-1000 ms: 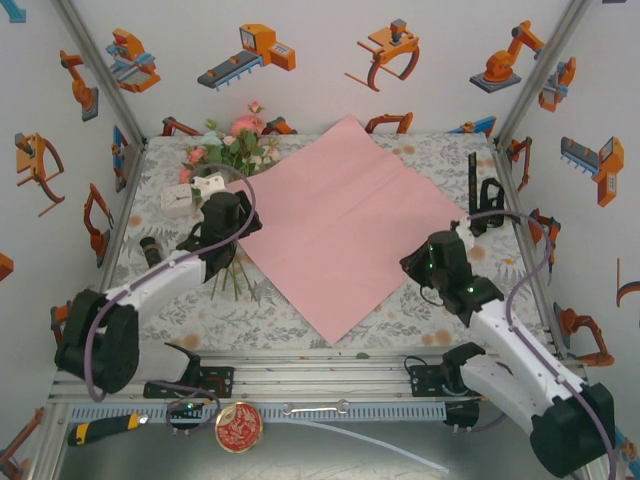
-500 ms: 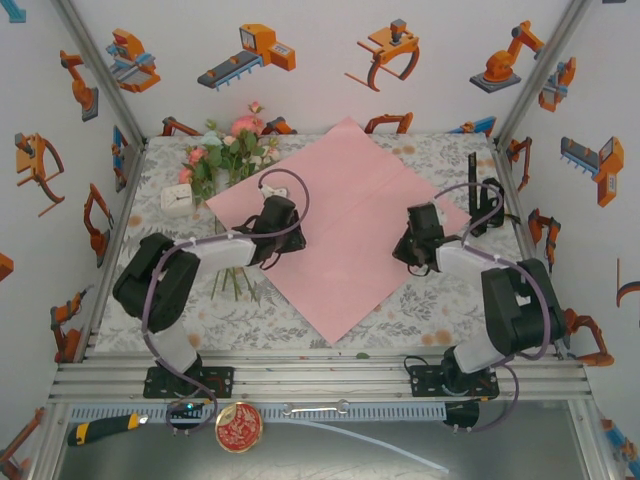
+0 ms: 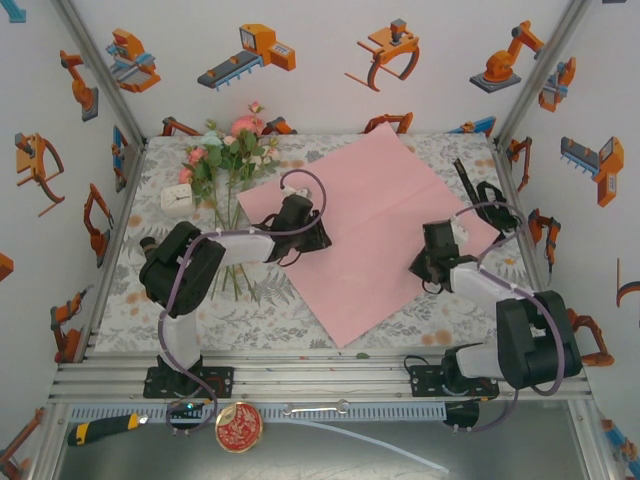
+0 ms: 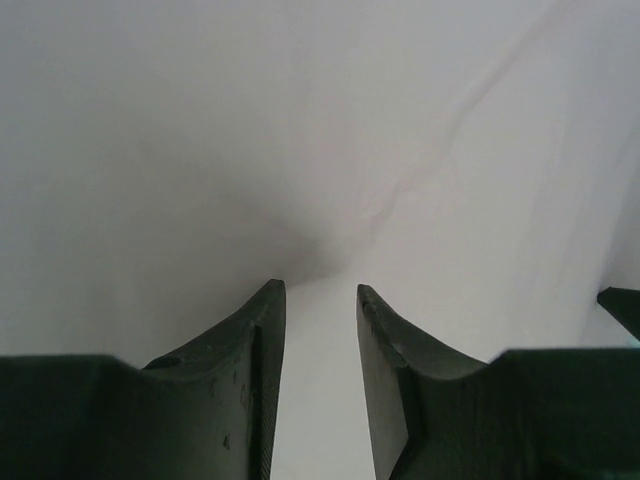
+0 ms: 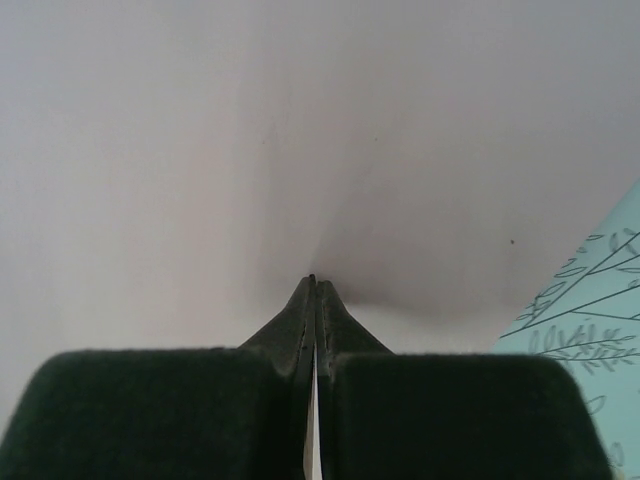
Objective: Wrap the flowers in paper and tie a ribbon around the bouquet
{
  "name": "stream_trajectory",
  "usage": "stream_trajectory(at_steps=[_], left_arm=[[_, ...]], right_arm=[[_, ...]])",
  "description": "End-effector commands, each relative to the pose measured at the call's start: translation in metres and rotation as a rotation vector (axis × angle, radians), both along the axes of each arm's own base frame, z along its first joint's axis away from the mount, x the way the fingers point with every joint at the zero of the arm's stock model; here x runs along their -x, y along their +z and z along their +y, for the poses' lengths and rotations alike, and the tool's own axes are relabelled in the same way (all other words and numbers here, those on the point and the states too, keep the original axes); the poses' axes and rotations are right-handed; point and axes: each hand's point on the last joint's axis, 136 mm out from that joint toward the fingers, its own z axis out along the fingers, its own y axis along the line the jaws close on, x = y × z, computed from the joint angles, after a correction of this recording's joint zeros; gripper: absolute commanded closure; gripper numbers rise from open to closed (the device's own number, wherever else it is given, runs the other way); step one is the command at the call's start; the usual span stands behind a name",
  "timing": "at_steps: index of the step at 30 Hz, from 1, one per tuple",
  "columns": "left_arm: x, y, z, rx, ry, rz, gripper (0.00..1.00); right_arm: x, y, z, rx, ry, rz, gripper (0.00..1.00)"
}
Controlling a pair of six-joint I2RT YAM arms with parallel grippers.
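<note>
A printed floral tablecloth (image 3: 250, 310) covers the table, inside white walls dotted with orange robot cartoons. On the near rail lie a yellow-handled tool (image 3: 100, 428) and a round red-and-gold tin (image 3: 238, 427).

The left arm has swung inward and the right has come down over the last second, and both now reach low across the paper (image 3: 380, 200). The right gripper (image 3: 430, 265) has gone from ajar to pressed together. In its wrist view the right gripper's (image 5: 315, 282) tips meet at a soft pucker in the sheet, so it appears to pinch the paper near its right edge. The left gripper (image 3: 318, 238) has narrowed but its fingers are still parted, and the wrist view shows the left gripper (image 4: 320, 290) with bare paper in the gap and a shallow crease just ahead.

The sheet has slid and turned toward the right, its far corner now pointing far-right. It lies pink face up, thin, matte and nearly flat, with one fold line across it.

The flowers (image 3: 225, 150) lie far left on the cloth, just beside the paper's left corner. Their pink and cream blooms point far and their thin green stems trail near. A thin black strip (image 3: 463, 175), probably the ribbon, lies at the far right.

This looks like positioning the sheet; nothing is wrapped yet.
</note>
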Motion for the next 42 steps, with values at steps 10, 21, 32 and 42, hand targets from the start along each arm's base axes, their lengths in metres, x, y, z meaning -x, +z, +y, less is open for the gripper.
stream_trajectory(at_steps=[10, 21, 32, 42], left_arm=[[-0.039, 0.116, 0.225, -0.351, 0.506, -0.23, 0.55], [-0.093, 0.048, 0.317, -0.528, 0.534, 0.007, 0.6], [-0.113, 0.006, 0.311, -0.488, 0.42, 0.186, 0.64], [-0.108, -0.01, 0.318, -0.477, 0.378, 0.27, 0.71]], right_arm=[[-0.041, 0.083, 0.055, -0.108, 0.322, -0.128, 0.79], [-0.018, 0.091, 0.07, -0.198, 0.364, -0.149, 0.6], [-0.007, 0.097, 0.066, -0.208, 0.34, -0.161, 0.58], [-0.007, 0.111, 0.064, -0.202, 0.333, -0.186, 0.57]])
